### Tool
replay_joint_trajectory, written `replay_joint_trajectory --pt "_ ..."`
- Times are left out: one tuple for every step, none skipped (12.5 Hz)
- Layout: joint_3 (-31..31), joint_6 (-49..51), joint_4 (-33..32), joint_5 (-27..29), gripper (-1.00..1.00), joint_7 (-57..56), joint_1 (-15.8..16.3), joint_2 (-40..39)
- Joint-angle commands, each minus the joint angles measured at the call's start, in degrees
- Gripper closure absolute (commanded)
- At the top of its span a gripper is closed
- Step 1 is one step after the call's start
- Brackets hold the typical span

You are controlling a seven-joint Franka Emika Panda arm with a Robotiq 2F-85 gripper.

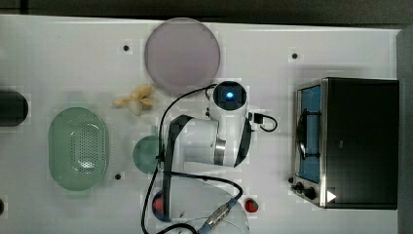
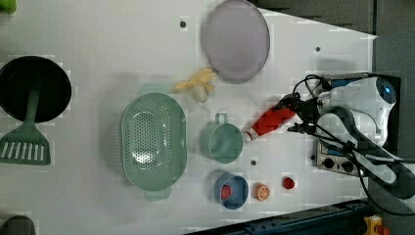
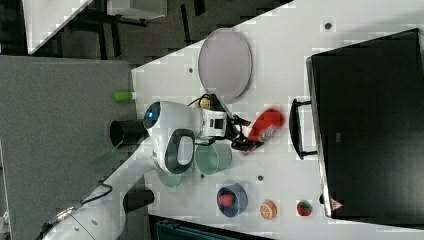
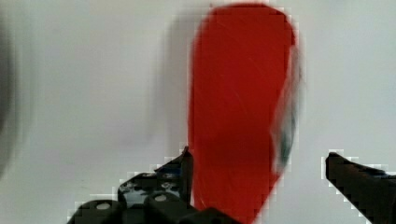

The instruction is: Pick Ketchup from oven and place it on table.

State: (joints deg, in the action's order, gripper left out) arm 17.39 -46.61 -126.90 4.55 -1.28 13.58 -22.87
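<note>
The Ketchup (image 2: 270, 121) is a red bottle lying on its side on the white table (image 2: 98, 44), its white cap pointing at a green cup. In the wrist view the Ketchup (image 4: 238, 102) lies between the two black fingers. One fingertip (image 4: 184, 161) is against its side and the other fingertip (image 4: 348, 168) stands clear of it. My gripper (image 2: 292, 116) is open around the bottle's base end. In the right view the Ketchup (image 3: 265, 122) lies in front of the oven's handle, beside the gripper (image 3: 242, 136). The oven (image 1: 360, 141) stands at the top view's right.
A lilac plate (image 2: 237, 39), a green colander (image 2: 153, 139), a green cup (image 2: 222, 142) and a blue bowl (image 2: 231, 191) with a red fruit stand near the bottle. An orange slice (image 2: 263, 192), a strawberry (image 2: 288, 183) and a black pan (image 2: 34, 88) with a spatula also lie there.
</note>
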Motion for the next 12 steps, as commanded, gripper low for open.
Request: replay_joint_trajectory --pt "-0.88 0.37 1.45 -0.49 -1.00 2.08 0.84 4.35" --pt "-0.65 2.20 2.64 -0.50 -1.00 2.08 0.83 6.86" --pt "-0.35 5.16 4.40 -0.50 -1.00 2.08 0.82 9.89" --pt "-0.14 8.98 6.72 -0.51 -1.00 2.08 0.79 13.02" --pt "0.00 13.03 9.57 -0.52 -1.00 2.08 0.78 16.05" --pt "0.05 16.72 13.09 -0.73 -1.00 2.08 0.78 18.80" --pt "0.12 19.81 16.97 -1.19 -1.00 2.08 0.78 20.95" --pt "0.11 22.54 20.93 -2.14 -1.00 2.08 0.80 22.42" --pt "0.06 25.13 24.97 -3.22 -1.00 2.08 0.80 23.29" --pt "0.05 28.16 28.71 -4.74 -1.00 2.08 0.81 23.69" --pt "0.18 32.72 31.92 -6.13 -1.00 2.08 0.79 23.80" --pt "0.36 38.13 34.57 -6.88 -1.00 2.09 0.77 23.79"
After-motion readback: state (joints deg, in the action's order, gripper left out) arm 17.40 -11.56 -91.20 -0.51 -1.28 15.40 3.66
